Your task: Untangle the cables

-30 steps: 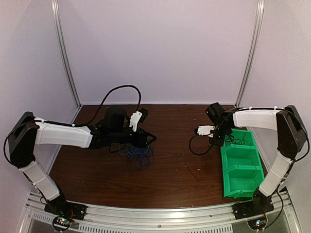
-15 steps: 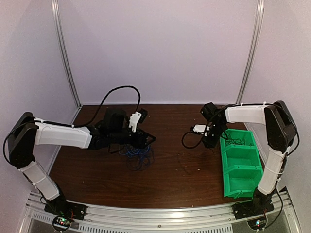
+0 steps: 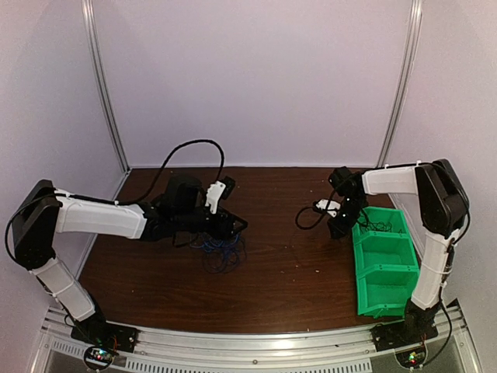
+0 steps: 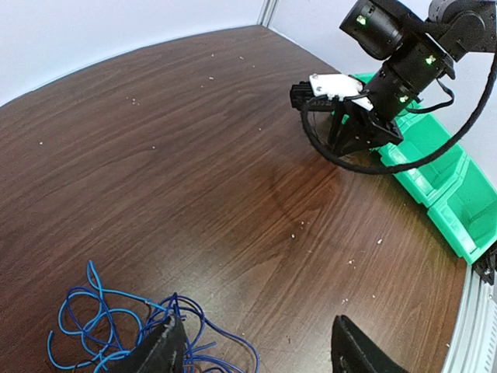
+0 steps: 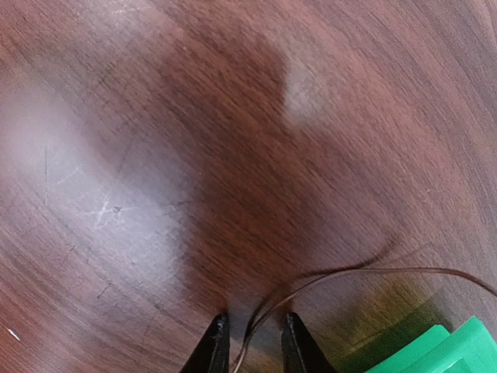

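A loose tangle of blue cables (image 3: 221, 250) lies on the brown table at centre left, also seen as the blue cables (image 4: 101, 330) at the bottom left of the left wrist view. My left gripper (image 3: 231, 225) hovers over the tangle's right edge; this left gripper (image 4: 256, 346) is open wide, with one finger by the loops and nothing between the jaws. My right gripper (image 3: 338, 227) points down at the table beside the green bin. In its wrist view the right gripper (image 5: 254, 336) is narrowly open, with a thin dark cable (image 5: 342, 273) running between the fingers untouched.
A green bin (image 3: 386, 268) with three compartments stands at the right; thin dark wires (image 3: 380, 225) lie in its far compartment. A corner of the green bin (image 5: 470, 342) shows close to the right fingers. A thick black arm cable (image 3: 311, 221) loops beside the right wrist.
The right gripper's jaws have narrowed, and its wrist has swung and dropped lower beside the bin. The left arm and the blue tangle have barely moved.
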